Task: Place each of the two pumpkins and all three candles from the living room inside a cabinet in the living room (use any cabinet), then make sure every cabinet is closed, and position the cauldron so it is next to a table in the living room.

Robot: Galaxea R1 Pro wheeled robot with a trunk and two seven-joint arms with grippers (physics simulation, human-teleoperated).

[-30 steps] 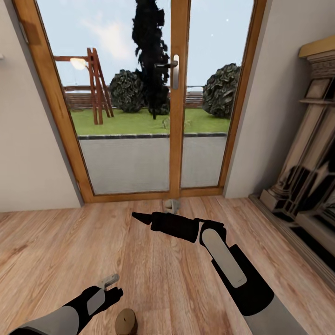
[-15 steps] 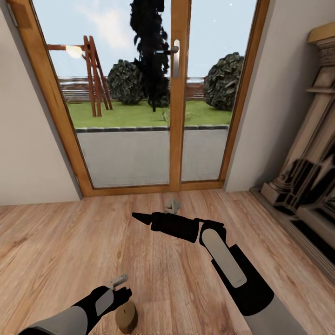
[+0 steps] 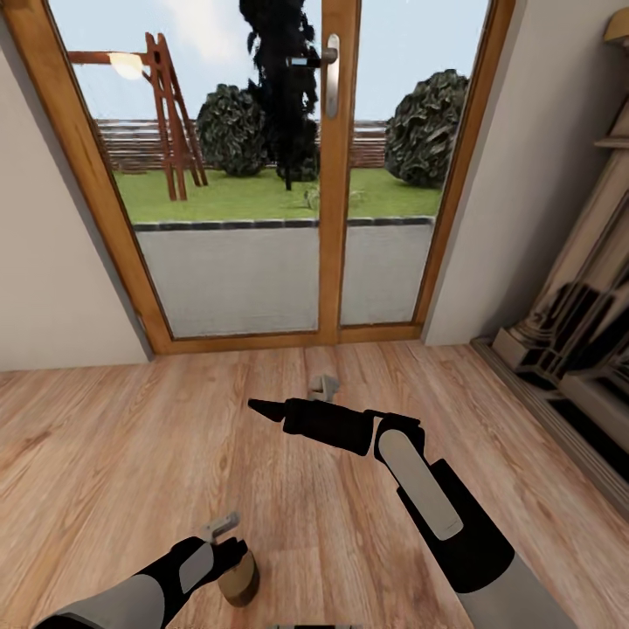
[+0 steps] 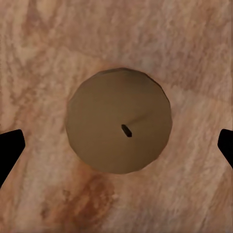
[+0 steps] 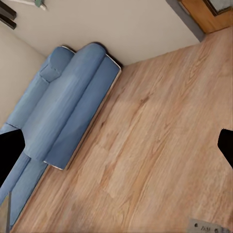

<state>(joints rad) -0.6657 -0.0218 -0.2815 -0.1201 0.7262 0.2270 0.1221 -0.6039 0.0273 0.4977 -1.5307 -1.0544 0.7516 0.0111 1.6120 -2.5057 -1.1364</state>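
A short tan candle stands upright on the wooden floor near my base. My left gripper hangs just above it. In the left wrist view the candle's round top with its dark wick lies between the two black fingertips; the left gripper is open and does not touch it. My right gripper is held out over the floor, pointing left. It is open with nothing between its fingers. The pumpkins, cabinet and cauldron are out of view.
Glazed wooden patio doors close off the room ahead, with pale walls on either side. A stone-coloured fireplace stands at the right. A small grey part of my right gripper shows near the doors. The right wrist view looks at a blue sofa against a wall.
The head view has shifted, so the doors sit higher and closer. My left gripper has moved right and now hangs over the candle. The right arm has held its pose.
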